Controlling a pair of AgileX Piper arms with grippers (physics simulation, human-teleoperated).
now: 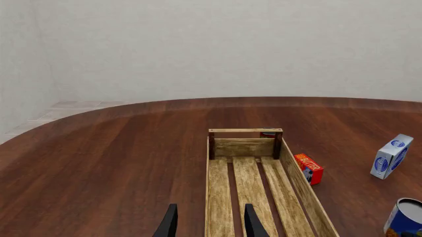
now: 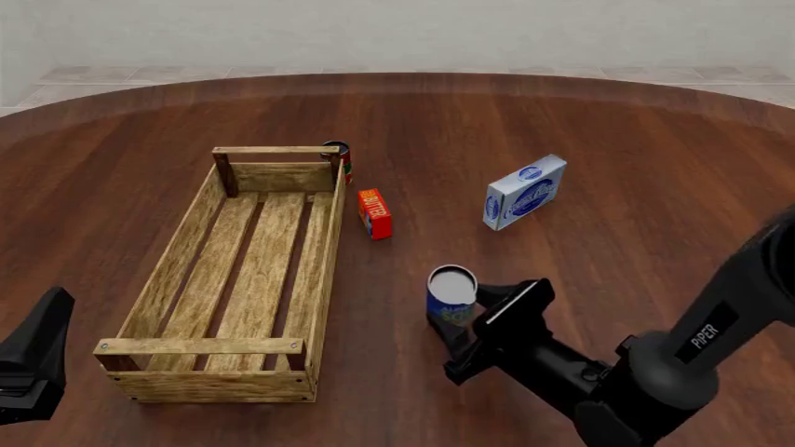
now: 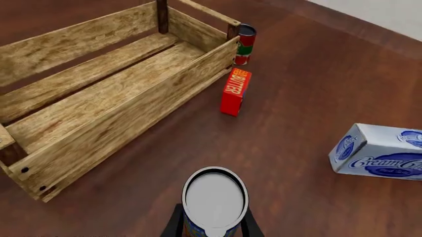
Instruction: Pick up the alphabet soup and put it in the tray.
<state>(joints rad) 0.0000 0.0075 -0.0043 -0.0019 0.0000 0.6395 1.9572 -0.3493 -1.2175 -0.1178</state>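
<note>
Light-wood tray [image 1: 250, 187] fills the left wrist view beyond the left gripper [image 1: 211, 224]'s 2 parted fingers; front view shows the alphabet soup [image 2: 452, 295] upright on the table [image 2: 621, 140] right of the tray; right wrist view shows the right gripper [image 3: 212, 228] fingers flanking it, contact unclear.
</note>
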